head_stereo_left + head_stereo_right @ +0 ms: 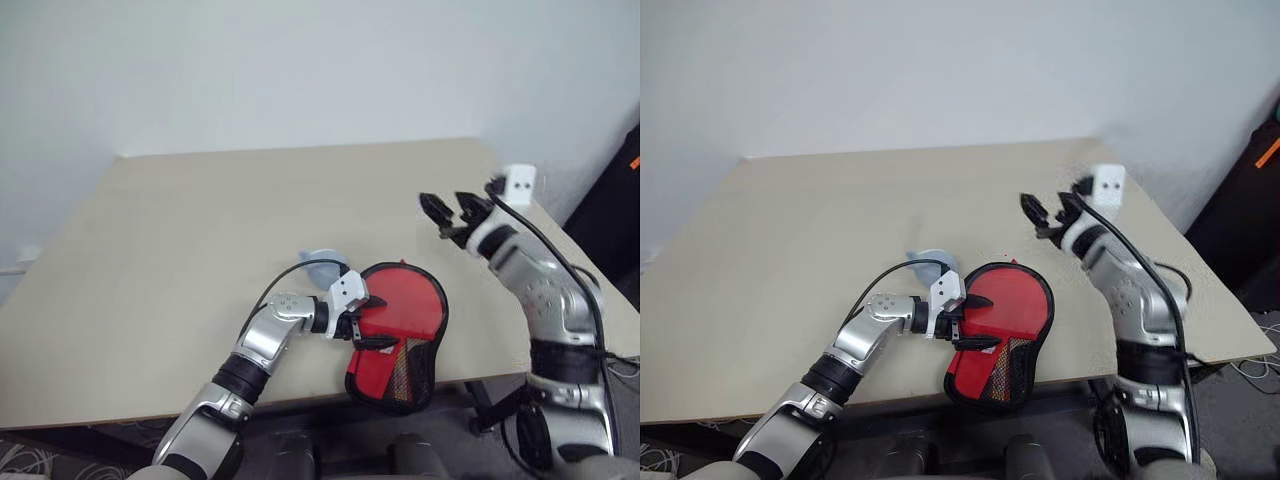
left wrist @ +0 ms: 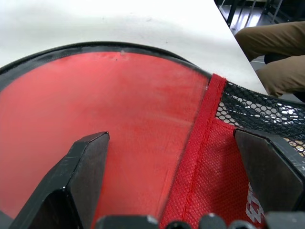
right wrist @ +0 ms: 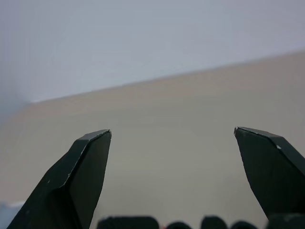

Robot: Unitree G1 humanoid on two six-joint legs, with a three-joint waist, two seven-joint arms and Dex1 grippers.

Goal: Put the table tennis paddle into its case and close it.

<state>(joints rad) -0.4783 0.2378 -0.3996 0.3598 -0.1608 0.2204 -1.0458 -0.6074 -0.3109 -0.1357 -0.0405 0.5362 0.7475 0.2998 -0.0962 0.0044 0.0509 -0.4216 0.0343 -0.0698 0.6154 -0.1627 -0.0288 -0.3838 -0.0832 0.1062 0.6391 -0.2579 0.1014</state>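
Beige table (image 1: 180, 250) under a pale wall | case (image 1: 400, 335) lies at the near edge, mesh end overhanging | left gripper (image 1: 367, 322) spread wide over its red face | right gripper (image 1: 452, 212) spread, raised off the table, holding nothing | left wrist view adds a seated person's tan trousers (image 2: 269, 52) | paddle: can't tell

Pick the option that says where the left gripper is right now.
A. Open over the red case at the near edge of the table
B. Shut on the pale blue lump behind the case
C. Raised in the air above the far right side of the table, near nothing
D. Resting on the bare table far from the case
A: the left gripper has its fingers spread over the red case, which lies at the near edge of the table; its wrist view looks straight onto the case's red fabric and mesh.
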